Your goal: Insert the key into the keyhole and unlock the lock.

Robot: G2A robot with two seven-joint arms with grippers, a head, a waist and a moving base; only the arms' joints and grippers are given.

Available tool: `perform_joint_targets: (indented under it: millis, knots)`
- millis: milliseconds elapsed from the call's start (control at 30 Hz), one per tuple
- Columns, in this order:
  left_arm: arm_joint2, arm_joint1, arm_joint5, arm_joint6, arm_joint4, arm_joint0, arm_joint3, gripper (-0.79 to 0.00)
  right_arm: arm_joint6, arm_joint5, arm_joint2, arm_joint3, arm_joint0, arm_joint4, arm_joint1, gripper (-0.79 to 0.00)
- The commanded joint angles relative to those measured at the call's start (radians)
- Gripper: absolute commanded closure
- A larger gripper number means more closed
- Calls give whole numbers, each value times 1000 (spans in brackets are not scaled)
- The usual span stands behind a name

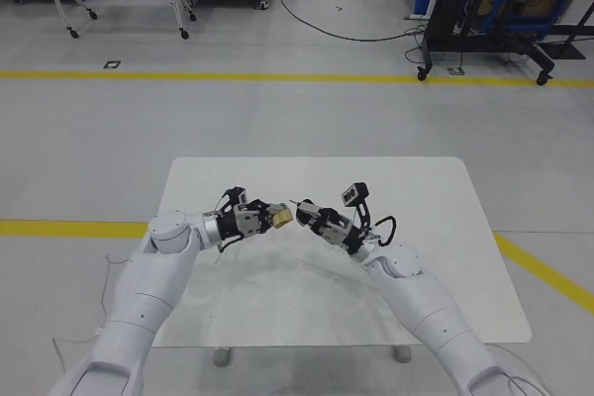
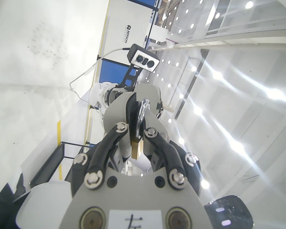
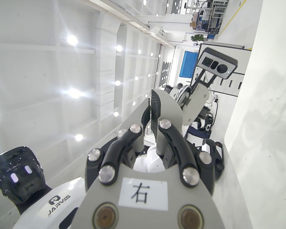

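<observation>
Step in hand: It seems to be the alignment just before insertion. Both things are held in the air above the middle of the bench (image 1: pixel 426 198), and the key is not yet in the keyhole.

Lock: The lock (image 1: pixel 281 215) is a small brass padlock, clamped in the closed left gripper (image 1: pixel 269 216). Its brass body faces the other arm. In the left wrist view a silver part, probably the shackle (image 2: pixel 142 110), sits between the fingers of this gripper.

Key: The key (image 1: pixel 299 206) sticks out as a thin sliver from the right gripper (image 1: pixel 311 212), whose fingers are pressed together on it. Its tip is just beside the lock, and the top view seems to show a small gap between them.

Next move: By this judgement, the right arm has to bring the blade in line with the keyhole, push it straight in and then turn it, while the left arm keeps the lock firm. A small error of angle would probably make the tip hit the brass face.

Hidden: The keyhole is too small to make out, so it is not sure which face carries it. In the right wrist view the gripper's own fingers cover the key. It cannot be told whether the shackle is latched.
</observation>
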Motion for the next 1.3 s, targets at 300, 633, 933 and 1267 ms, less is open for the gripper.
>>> perform_joint_targets:
  millis: [300,633,933,1267]
  knots:
    - [-8,4,35,34,2,-16,27,0,45,37,18,-78,-31,-21,10,0]
    - [-34,6,117,256,-25,16,-2,0,-191,250,22,-240,-81,-305,32,0]
    - [-44,7,120,293,-34,27,-21,0,-254,332,46,-358,-141,-382,46,0]
    - [-37,7,107,359,-34,68,-85,0,-644,466,-60,-394,-140,-634,17,0]
